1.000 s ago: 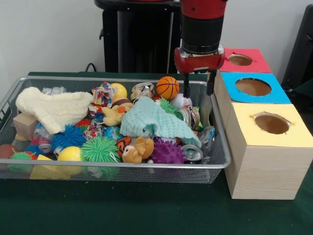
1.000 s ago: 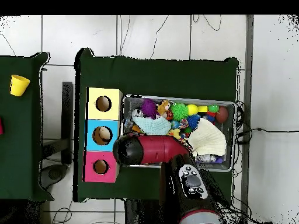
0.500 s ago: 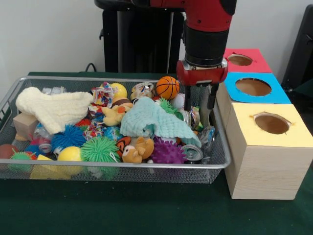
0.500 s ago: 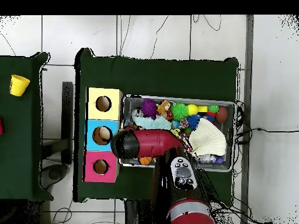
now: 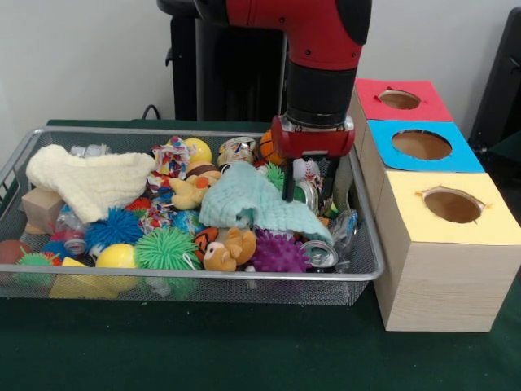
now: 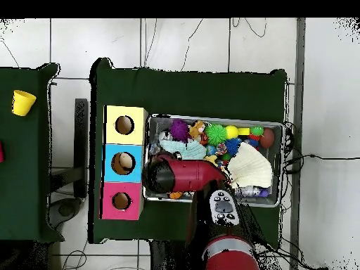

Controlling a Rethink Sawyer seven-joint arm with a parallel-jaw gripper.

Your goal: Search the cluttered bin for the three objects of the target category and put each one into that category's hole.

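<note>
Three holes top the wooden boxes at the bin's 3 o'clock side in the front view: a yellow-topped box nearest the camera, a blue-topped box behind it, a red-topped box at the back. Which category counts as the target cannot be told; crushed cans lie near the wire bin's front rim, more cans sit at its 12 o'clock side, and soft toys and spiky balls fill the rest.

The gripper hangs low inside the bin's 3 o'clock end, its two dark fingers spread apart with nothing between them, tips down among the clutter just beside the mint-green cloth. The orange basketball sits partly hidden behind the gripper's red body at 11 o'clock.

Outward from there, a purple spiky ball and a brown plush toy lie at 6 o'clock of the cloth. A green spiky ball and a blue one sit toward 9 o'clock, and a cream knitted cloth covers the far 9 o'clock end.

In the overhead view the red arm reaches across the bin's box-side end.
</note>
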